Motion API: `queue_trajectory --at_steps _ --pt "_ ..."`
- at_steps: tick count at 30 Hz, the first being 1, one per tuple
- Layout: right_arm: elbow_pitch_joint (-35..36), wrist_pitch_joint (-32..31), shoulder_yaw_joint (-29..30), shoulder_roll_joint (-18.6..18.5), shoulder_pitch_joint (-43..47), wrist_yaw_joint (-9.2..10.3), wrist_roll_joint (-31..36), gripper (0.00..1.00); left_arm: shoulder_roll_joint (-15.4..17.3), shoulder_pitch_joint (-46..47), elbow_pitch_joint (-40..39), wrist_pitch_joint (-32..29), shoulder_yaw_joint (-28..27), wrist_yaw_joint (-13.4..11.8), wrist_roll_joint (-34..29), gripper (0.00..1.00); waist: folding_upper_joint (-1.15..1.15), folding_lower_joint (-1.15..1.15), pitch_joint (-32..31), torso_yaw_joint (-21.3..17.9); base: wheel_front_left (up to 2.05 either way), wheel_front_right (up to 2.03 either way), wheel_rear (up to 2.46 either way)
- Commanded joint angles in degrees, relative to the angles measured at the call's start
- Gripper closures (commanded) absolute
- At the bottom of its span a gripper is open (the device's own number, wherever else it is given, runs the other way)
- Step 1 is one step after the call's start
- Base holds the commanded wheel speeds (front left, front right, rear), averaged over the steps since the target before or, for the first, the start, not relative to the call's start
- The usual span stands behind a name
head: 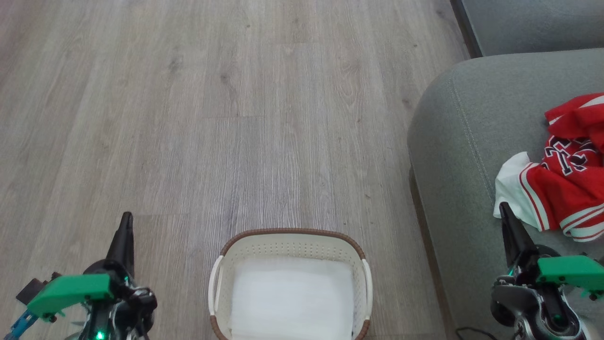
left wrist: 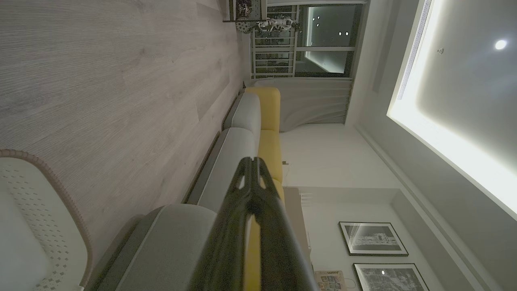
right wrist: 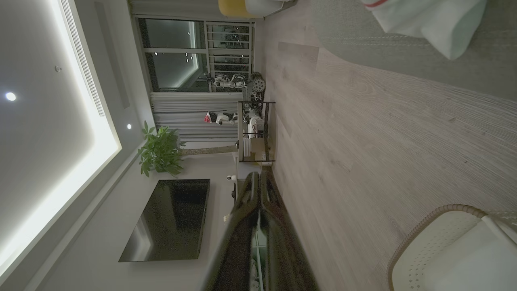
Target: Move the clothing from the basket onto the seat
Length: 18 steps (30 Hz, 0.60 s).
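Observation:
The red mesh clothing (head: 568, 174) with striped trim and a white panel lies crumpled on the grey-green seat (head: 467, 141) at the right; a white corner of the clothing (right wrist: 428, 18) hangs at the top of the right wrist view. The white perforated basket (head: 283, 243) with a brown rim stands on the floor at bottom centre, holding only a flat white liner sheet (head: 292, 297). My left gripper (head: 126, 218) is shut, left of the basket. My right gripper (head: 503, 207) is shut, over the seat just below the clothing. Both hold nothing.
Pale wood-look floor (head: 236, 118) stretches ahead and to the left. A further grey cushion (head: 533, 23) sits at the top right. The left wrist view has a long sofa (left wrist: 242, 133) with yellow backs; the right wrist view has a shelf (right wrist: 254, 131), a plant (right wrist: 159, 151) and a dark TV (right wrist: 173, 220).

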<state>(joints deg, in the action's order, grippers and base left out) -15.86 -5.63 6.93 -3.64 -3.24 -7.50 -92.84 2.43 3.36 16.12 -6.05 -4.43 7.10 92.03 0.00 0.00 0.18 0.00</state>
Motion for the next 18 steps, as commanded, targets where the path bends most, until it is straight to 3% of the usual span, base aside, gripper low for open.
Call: queue_trajectory --at_steps 1,18 --pt "1.87 -0.37 -1.01 0.31 -2.88 0.01 0.18 1.0 0.44 2.83 -2.07 -0.45 -2.09 0.38 0.13 1.0 0.0 0.0 0.0 0.0 0.0 0.0 0.0" --pt "1.86 -0.48 -0.87 0.4 -2.9 0.01 0.29 1.0 0.44 2.83 -2.07 -0.44 -2.09 0.38 0.14 1.0 0.0 0.0 0.0 0.0 0.0 0.0 0.0"
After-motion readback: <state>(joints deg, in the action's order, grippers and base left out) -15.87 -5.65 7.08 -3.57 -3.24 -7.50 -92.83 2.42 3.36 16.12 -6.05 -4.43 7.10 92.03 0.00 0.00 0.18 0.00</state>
